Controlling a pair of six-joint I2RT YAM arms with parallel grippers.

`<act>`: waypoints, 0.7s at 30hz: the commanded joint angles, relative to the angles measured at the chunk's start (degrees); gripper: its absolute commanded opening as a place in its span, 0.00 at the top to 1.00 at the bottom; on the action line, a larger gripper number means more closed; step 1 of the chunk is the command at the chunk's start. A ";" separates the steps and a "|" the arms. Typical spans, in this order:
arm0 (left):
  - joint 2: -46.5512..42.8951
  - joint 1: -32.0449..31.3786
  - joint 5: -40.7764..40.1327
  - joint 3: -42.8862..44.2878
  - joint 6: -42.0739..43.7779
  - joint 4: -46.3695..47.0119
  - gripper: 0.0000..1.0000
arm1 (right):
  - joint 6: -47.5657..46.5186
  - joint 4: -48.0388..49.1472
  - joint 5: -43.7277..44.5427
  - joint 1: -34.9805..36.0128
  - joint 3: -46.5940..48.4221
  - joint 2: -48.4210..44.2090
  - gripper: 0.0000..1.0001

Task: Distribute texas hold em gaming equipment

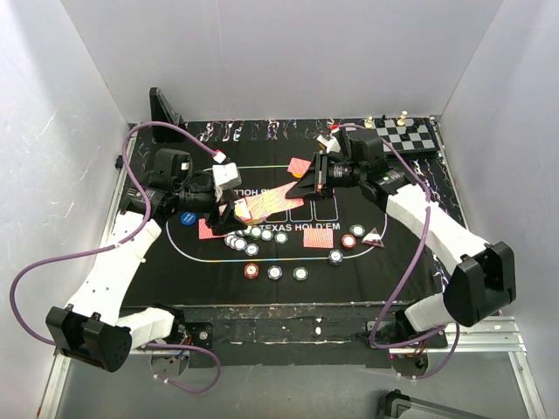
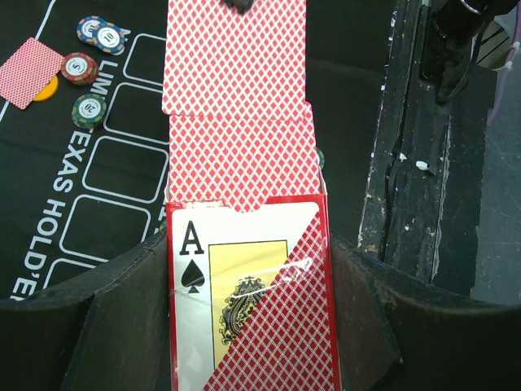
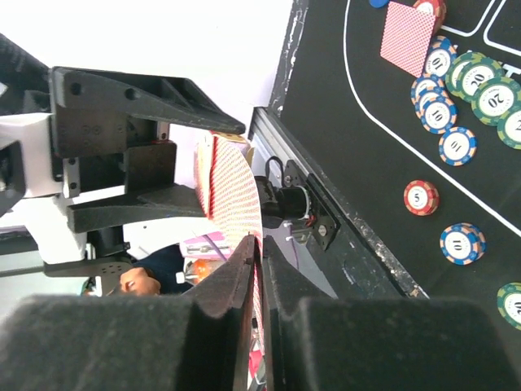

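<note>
Between the dark fingers of the left gripper, a red card box printed with the ace of spades is clamped by its long sides, its mouth pointing away from the wrist. Two overlapping red-backed playing cards jut lengthwise out of that mouth, one farther out than the other. At the farther card's far end, directly ahead of the left gripper, the right gripper has its two fingers drawn together on the card's edge. Only a thin red-and-white strip shows between them, which is judged to be a pinch on the card. Below both grippers, on the black felt mat covering the desk, lie single face-down cards and a scatter of poker chips, well apart from the held box. Step in hand, as judged: dealing, with one card drawn from the box for placing. The next move would call for the right gripper to pull straight away from the left gripper along the card's length while the left holds the box firm, then to carry the card to a bare spot on the mat below. Whether the nearer card would ride along cannot be told.
</note>
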 commanded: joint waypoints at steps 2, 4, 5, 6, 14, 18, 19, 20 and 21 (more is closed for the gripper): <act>-2.10 0.36 1.87 1.89 -0.20 2.14 1.00 | 1.39 3.38 -3.06 -2.31 0.51 -3.88 0.94; -2.18 0.36 1.78 1.89 -0.11 1.96 1.00 | 1.39 3.38 -3.41 -3.54 1.21 -3.88 0.97; -2.18 0.36 1.69 1.98 -0.11 1.79 1.00 | 1.48 3.38 -3.68 -4.33 1.56 -3.62 0.98; -2.18 0.36 1.69 1.98 -0.11 1.79 1.00 | 1.48 3.38 -4.03 -5.03 1.91 -3.27 0.99; -2.53 0.27 0.99 2.60 0.59 0.56 1.00 | 1.13 5.23 -4.56 -7.50 5.69 5.24 0.99; -2.71 0.36 1.16 3.12 0.15 0.38 1.00 | 2.01 7.95 -4.65 -5.40 10.51 15.68 0.99; -2.80 0.27 1.16 3.04 0.06 0.29 1.00 | 1.83 7.78 -4.56 -4.26 12.36 18.33 0.99; -2.80 0.36 1.16 3.04 -0.11 0.38 1.00 | 1.83 7.69 -4.47 -3.20 14.55 21.31 0.99; -2.80 0.27 1.25 3.04 -0.20 0.38 1.00 | 1.83 7.43 -4.56 -1.72 17.10 24.39 0.99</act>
